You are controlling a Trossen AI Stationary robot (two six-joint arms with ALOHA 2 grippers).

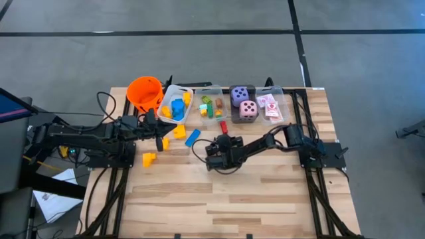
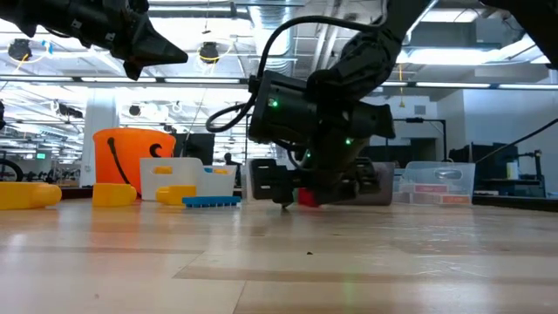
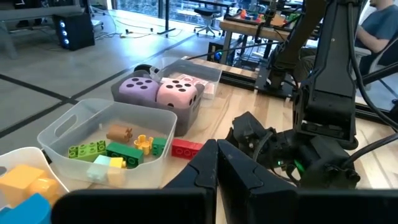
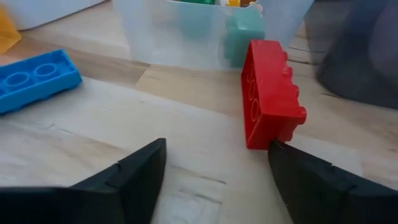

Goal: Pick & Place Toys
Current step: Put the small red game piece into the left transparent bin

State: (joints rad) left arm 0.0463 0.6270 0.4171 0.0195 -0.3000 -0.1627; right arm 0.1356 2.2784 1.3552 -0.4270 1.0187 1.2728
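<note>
Red plastic building block (image 4: 271,93) stands on edge on the pale wooden surface (image 1: 219,199), just in front of the clear rectangular bin of small mixed blocks (image 3: 93,121). The right gripper (image 4: 214,165) is low at the surface with its jaws apart; one dark fingertip (image 4: 292,163) touches the block's lower corner, while the other is well clear of it, so the block is not yet clamped. In the high view this gripper (image 1: 224,141) sits near the middle of the surface, just below the row of bins.

A flat blue studded plate (image 4: 34,78) lies on the wood to one side of the red block, and three yellow blocks (image 1: 179,131) (image 1: 149,159) (image 1: 164,143) lie apart nearer the left arm. The left gripper (image 1: 159,126) hangs above the surface beside the orange bucket (image 1: 145,93), its jaws pressed together with nothing between them.

Behind, another clear bin (image 1: 176,103) holds yellow and blue blocks. A dark tray (image 3: 186,115) carries the purple soft die (image 3: 138,90) and the pink soft die (image 3: 179,93) side by side, touching. The last clear bin (image 1: 272,106) holds red-patterned playing cards (image 1: 269,103).
</note>
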